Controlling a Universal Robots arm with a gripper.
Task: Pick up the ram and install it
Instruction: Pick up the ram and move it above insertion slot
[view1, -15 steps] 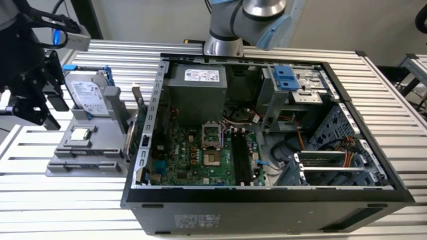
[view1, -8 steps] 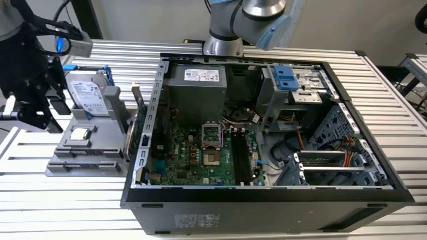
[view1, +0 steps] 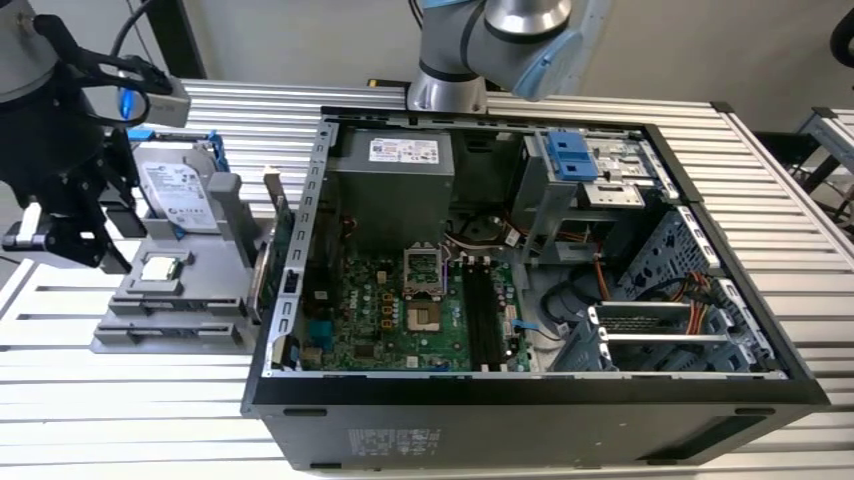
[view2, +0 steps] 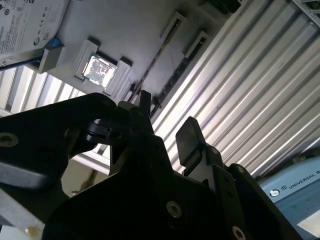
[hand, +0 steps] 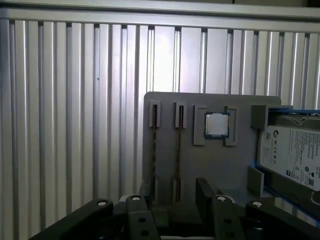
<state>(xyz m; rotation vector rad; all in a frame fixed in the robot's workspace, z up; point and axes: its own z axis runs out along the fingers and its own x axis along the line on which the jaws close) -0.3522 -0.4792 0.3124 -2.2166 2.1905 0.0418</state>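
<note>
A ribbed metal desk (view1: 134, 400) is seen carrying an open computer case (view1: 534, 420), its motherboard (view1: 400, 320) exposed. A gray holder (view1: 147, 320) is set just beside the case, at its nine o'clock in the exterior view. A silver hard drive (view1: 174, 190) is propped at the holder's twelve o'clock end. The gripper (view2: 167, 117) is held over the holder, its jaws spread wide with nothing between them. The ram (hand: 178, 150) is stood on edge in one of the holder's slots, apparently untouched. Whether the neighbouring slot is filled cannot be told. A small square chip (hand: 217, 125) is seated just beside the ram.
</note>
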